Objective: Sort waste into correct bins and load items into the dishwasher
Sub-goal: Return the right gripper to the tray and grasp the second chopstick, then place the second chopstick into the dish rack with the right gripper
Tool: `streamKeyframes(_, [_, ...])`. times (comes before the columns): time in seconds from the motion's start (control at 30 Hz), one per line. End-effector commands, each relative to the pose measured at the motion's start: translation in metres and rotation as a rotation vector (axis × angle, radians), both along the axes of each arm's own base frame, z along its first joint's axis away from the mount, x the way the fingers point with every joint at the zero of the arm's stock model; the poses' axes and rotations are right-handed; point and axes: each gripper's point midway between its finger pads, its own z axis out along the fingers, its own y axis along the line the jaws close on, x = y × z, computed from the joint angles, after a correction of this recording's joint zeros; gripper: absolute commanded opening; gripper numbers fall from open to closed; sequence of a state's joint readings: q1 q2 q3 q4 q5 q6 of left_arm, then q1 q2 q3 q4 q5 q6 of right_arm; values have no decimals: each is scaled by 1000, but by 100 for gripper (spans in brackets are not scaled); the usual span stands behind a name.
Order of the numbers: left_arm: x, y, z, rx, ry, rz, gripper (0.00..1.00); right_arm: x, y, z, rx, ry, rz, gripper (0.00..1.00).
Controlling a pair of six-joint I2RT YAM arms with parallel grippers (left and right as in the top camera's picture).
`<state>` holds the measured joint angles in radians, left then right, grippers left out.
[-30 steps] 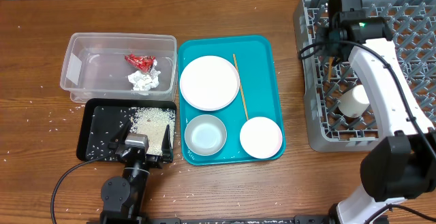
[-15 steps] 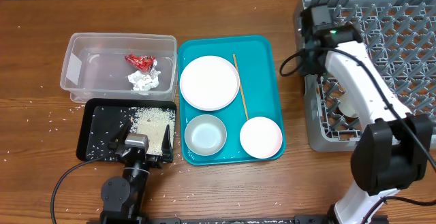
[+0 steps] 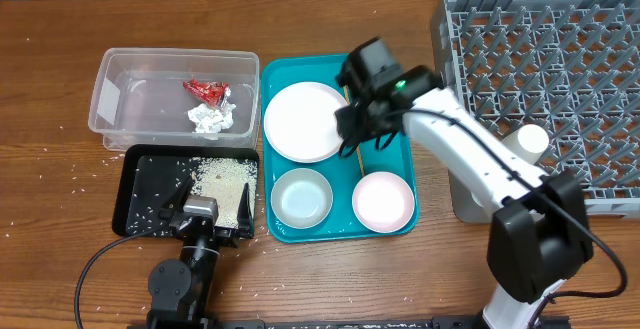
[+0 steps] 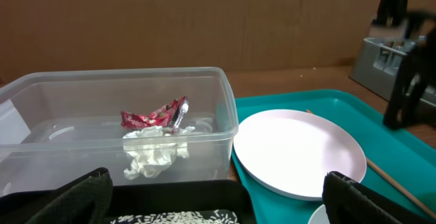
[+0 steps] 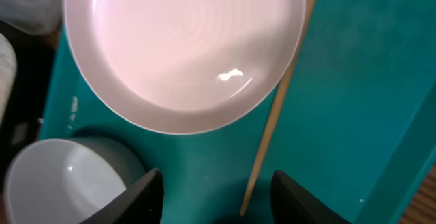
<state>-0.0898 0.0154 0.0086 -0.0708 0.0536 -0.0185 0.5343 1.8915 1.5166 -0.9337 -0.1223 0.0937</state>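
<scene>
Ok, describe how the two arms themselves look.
The right arm has white shells, black joints and a small green light. The left arm is black with a grey block. Each has a black cable and black fingers.

The right arm [image 3: 470, 154] wears a white shell between black joints, a green light [image 3: 400, 83] glowing near its wrist. The left arm [image 3: 182, 281] is black, topped by what looks like a grey metal block [image 3: 200, 209]. Thin black cables [image 3: 97, 266] trail from both, and both end in matte black fingers [image 4: 371, 200].
</scene>
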Motion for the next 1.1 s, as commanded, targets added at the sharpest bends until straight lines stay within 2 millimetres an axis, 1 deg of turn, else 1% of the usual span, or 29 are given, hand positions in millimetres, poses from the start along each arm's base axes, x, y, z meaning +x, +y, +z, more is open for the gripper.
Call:
streamKeyframes(0.0, [0, -1, 0, 14, -8, -9, 100, -3, -23, -34, -167, -14, -95, 52])
streamKeyframes(0.03, [0, -1, 0, 14, -8, -9, 100, -4, -25, -42, -177, -3, -97, 51])
streamKeyframes(0.07, [-1, -1, 0, 14, -8, -9, 100, -11, -25, -54, -179, 30, -90, 47])
streamKeyframes(0.13, [-1, -1, 0, 14, -8, -9, 100, -15, -26, -65, -185, 52, -86, 45])
streamKeyframes(0.27, [-1, -1, 0, 14, -8, -9, 100, -11, -24, -81, -182, 46, -87, 45])
streamKeyframes(0.33, [-1, -1, 0, 14, -8, -9, 100, -9, -24, -89, -182, 44, -85, 40])
streamKeyframes(0.4, [-1, -1, 0, 14, -8, -9, 100, -5, -26, -98, -194, 36, -78, 39])
streamKeyframes(0.53, [-1, -1, 0, 14, -8, -9, 100, 4, -43, -101, -247, 13, -116, 28])
streamKeyframes(0.67, [-1, -1, 0, 14, -8, -9, 100, 12, -63, -100, -259, 24, -172, 4])
streamKeyframes(0.7, [0, -1, 0, 14, -8, -9, 100, 14, -68, -98, -256, 29, -197, 4])
streamKeyframes(0.73, [0, -1, 0, 14, -8, -9, 100, 21, -76, -87, -242, 30, -233, 4])
streamKeyframes(0.8, [-1, -1, 0, 14, -8, -9, 100, 31, -82, -68, -222, 5, -259, 4])
streamKeyframes(0.87, [0, -1, 0, 14, -8, -9, 100, 42, -87, -41, -200, -42, -264, 4])
streamKeyframes(0.93, [0, -1, 0, 14, -8, -9, 100, 53, -92, -5, -171, -107, -270, 4])
streamKeyframes(0.97, [0, -1, 0, 14, -8, -9, 100, 57, -96, 17, -154, -148, -275, 4])
streamKeyframes(1.0, [-1, -1, 0, 14, -8, -9, 100, 60, -100, 31, -145, -174, -284, 4])
streamKeyframes(1.03, [0, -1, 0, 14, -8, -9, 100, 63, -108, 50, -136, -210, -305, 4])
streamKeyframes(1.07, [0, -1, 0, 14, -8, -9, 100, 65, -115, 64, -133, -237, -325, 4])
